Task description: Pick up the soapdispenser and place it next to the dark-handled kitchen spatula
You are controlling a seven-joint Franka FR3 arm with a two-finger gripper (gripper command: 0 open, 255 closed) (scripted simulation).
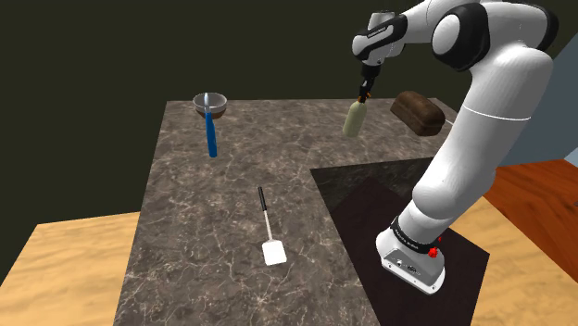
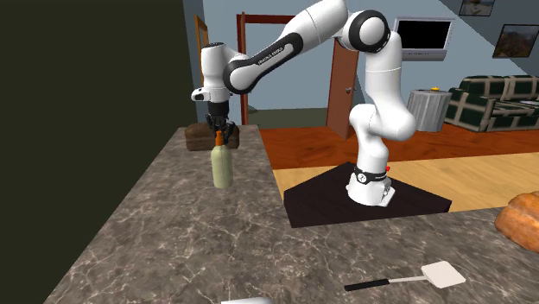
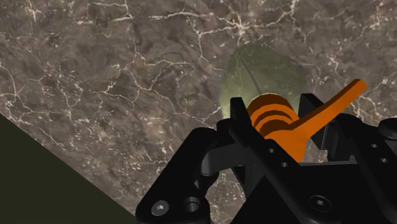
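dispenser (image 1: 352,120): pale olive body with an orange pump, at the far end of the bench (image 1: 185,241), toward the shoulder view's right; it hangs from the hand and tilts a little in that view.
hand (image 1: 366,90): pinching the dispenser by its pump neck from above; in the wrist view the black fingers (image 3: 239,114) clasp the ribbed orange collar, and the spout pokes out to one side.
contact: cannot tell whether the dispenser's base is clear of the bench or just touching it (there is no shadow to go by).
loaf (image 1: 419,113): brown, just beside the dispenser, on the arm's side.
spatula (image 1: 269,233): black handle and white blade, lying flat mid-bench, well apart from the dispenser.
scoop (image 1: 211,125): blue handle, at the far corner, off the likely path.
step: as I judge it, the grasp is made and the lift comes now; the carry is not yet done.
next move: raise the dispenser clear, carry it over bare bench toward the spatula, and set it upright beside the blade or handle, not on it. Only the pump is gripped, so the body may swing; slow travel would suit.
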